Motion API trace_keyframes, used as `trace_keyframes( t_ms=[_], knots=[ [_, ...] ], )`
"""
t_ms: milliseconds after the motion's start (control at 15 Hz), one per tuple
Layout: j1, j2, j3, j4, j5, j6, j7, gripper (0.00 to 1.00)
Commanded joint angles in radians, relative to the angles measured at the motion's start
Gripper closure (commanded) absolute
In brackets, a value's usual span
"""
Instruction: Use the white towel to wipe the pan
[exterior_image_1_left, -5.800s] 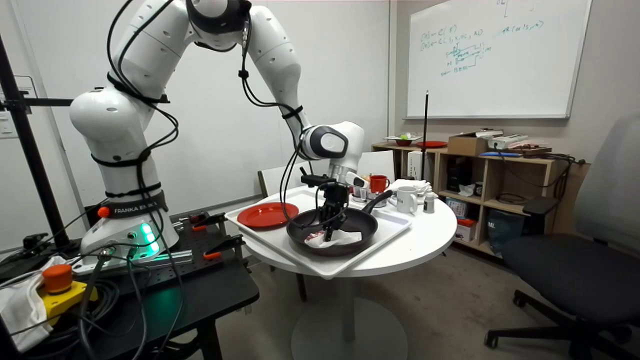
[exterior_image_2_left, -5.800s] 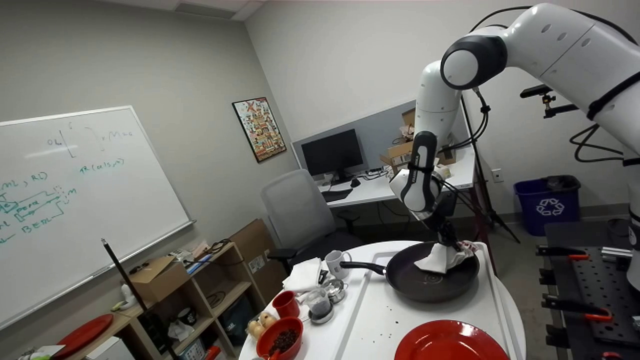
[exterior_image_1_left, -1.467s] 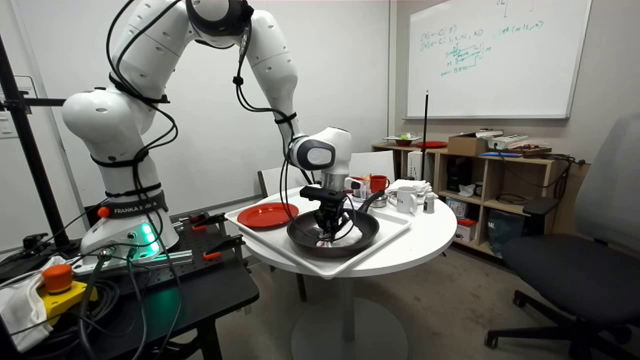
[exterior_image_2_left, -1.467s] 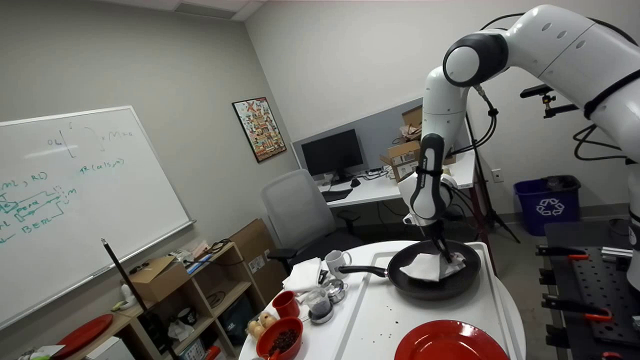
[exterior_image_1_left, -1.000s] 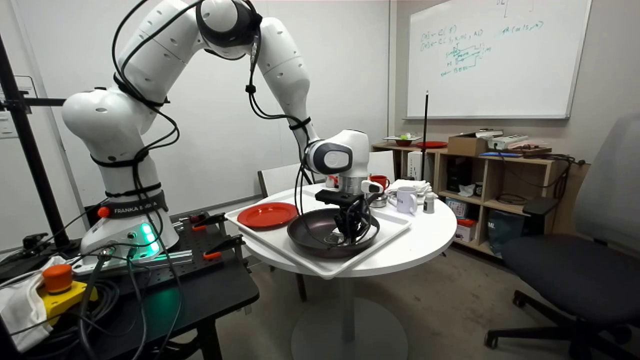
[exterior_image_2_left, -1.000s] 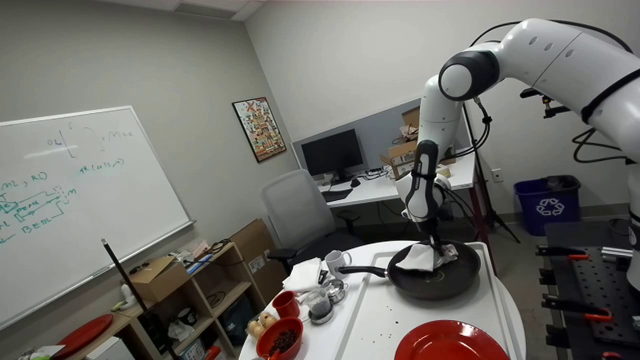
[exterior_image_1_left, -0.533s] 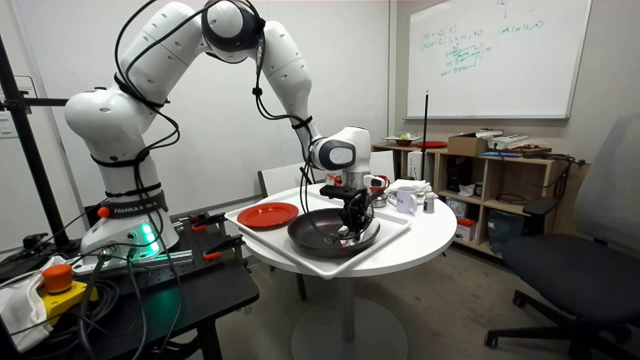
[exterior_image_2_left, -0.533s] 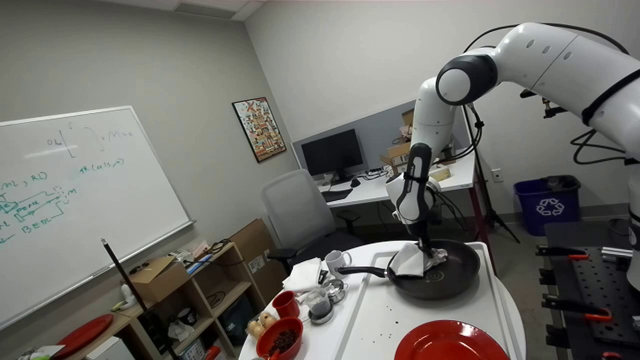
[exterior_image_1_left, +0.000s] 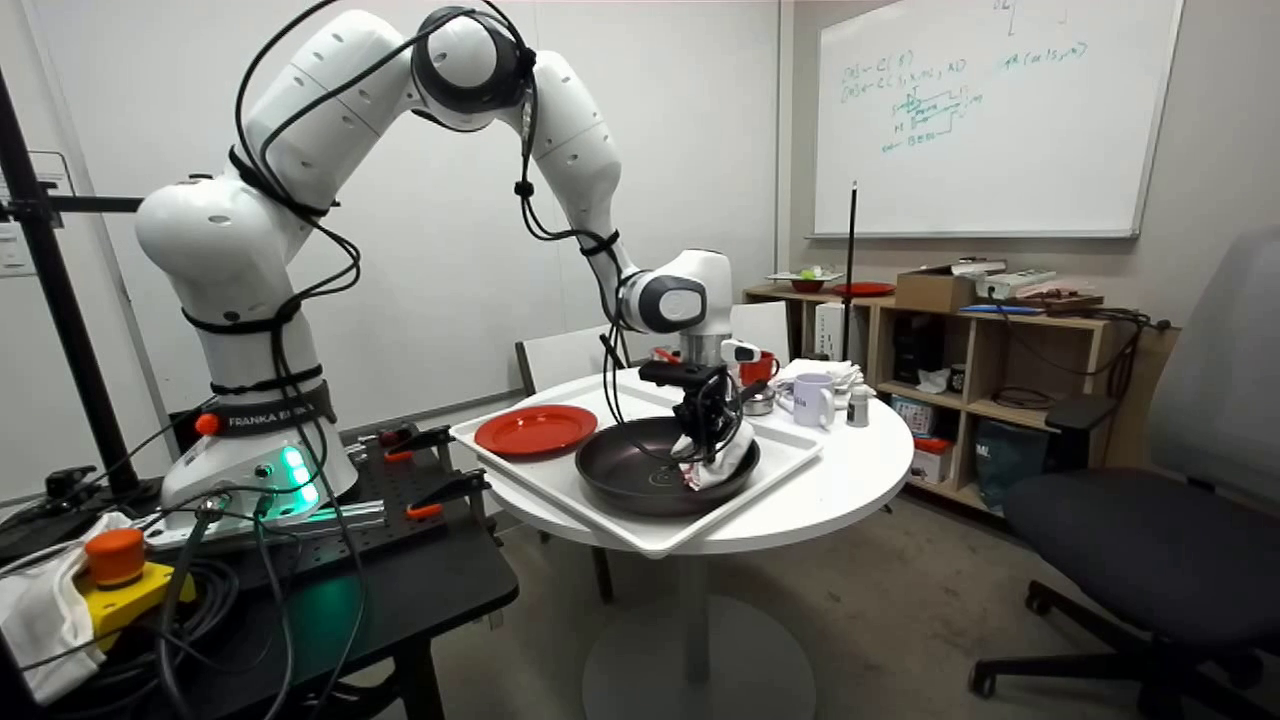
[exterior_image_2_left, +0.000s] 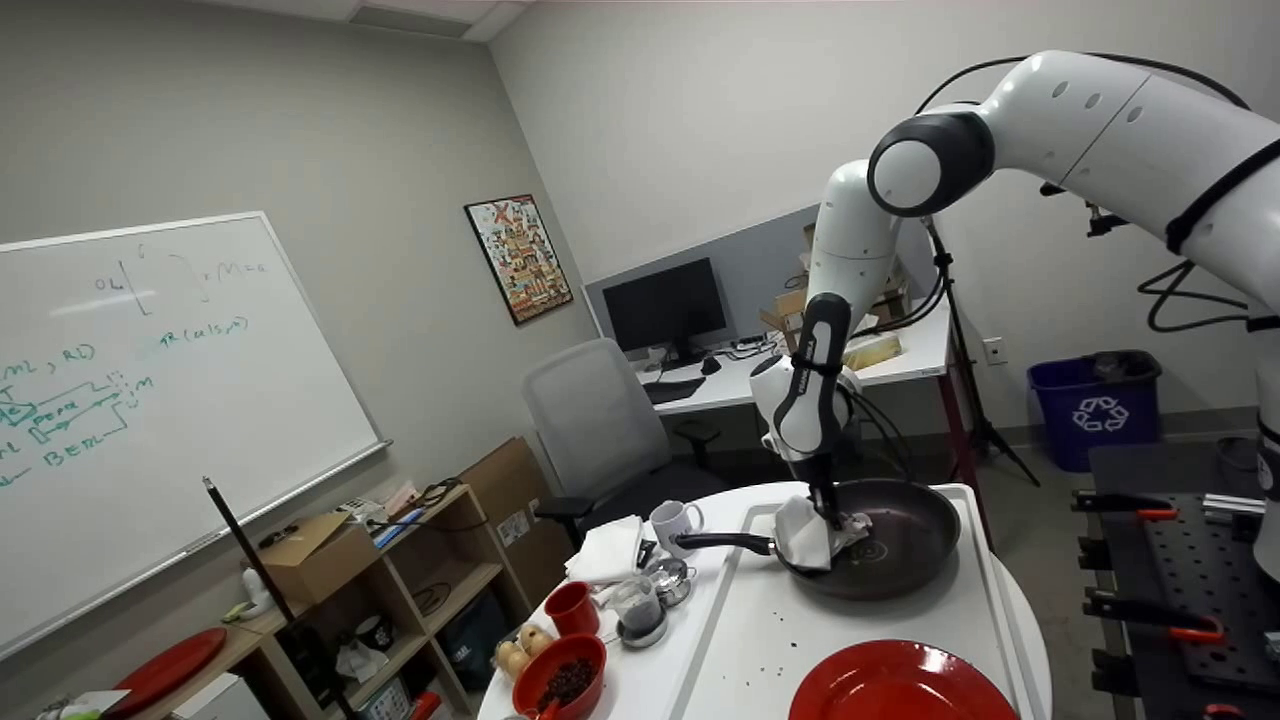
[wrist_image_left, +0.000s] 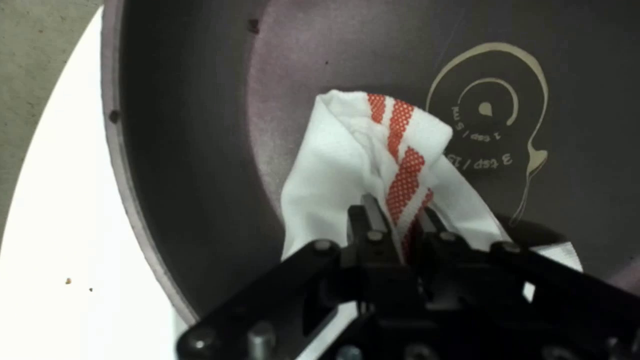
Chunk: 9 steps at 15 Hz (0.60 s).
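While a white robot arm (exterior_image_1_left: 577, 130) arches over a round white table (exterior_image_1_left: 860, 475), its black two-fingered gripper (wrist_image_left: 398, 222) reaches down into a large, round, dark grey frying pan (exterior_image_2_left: 915, 530). The fingers (wrist_image_left: 357, 222) are pinched together on a red-striped white cloth towel (wrist_image_left: 325, 165), which gathers between them and spreads over the pan's floor. In both exterior views the towel lies toward one side of the pan, and in an exterior view that is the side where the long dark handle (exterior_image_2_left: 725, 540) joins the wall. In the wrist view, pale printed measuring marks (wrist_image_left: 485, 109) show on the pan's floor just beside the towel, and a dark speck (wrist_image_left: 253, 26) sits on the bare surface farther off. The pan sits upright on a white rectangular tray (exterior_image_2_left: 745, 630), sharing it with a flat, round, glossy red plate (exterior_image_1_left: 535, 430) that lies near the pan. On the table beside the tray are a white mug (exterior_image_2_left: 672, 528) near the tip of the handle, a folded white cloth (exterior_image_2_left: 605, 550) near that mug, a red mug (exterior_image_2_left: 572, 608), and a red bowl (exterior_image_2_left: 597, 668) holding small dark pieces (exterior_image_2_left: 567, 682).
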<state>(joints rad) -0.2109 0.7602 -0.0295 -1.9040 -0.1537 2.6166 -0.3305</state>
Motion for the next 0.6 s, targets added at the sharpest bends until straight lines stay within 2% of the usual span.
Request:
trace_keyframes(
  t_ms=[0, 533],
  knots=[
    [-0.011, 0.058, 0.016, 0.094, 0.028, -0.06, -0.006, 0.93],
    [-0.041, 0.101, 0.08, 0.162, 0.052, -0.095, -0.066, 0.93]
  ],
)
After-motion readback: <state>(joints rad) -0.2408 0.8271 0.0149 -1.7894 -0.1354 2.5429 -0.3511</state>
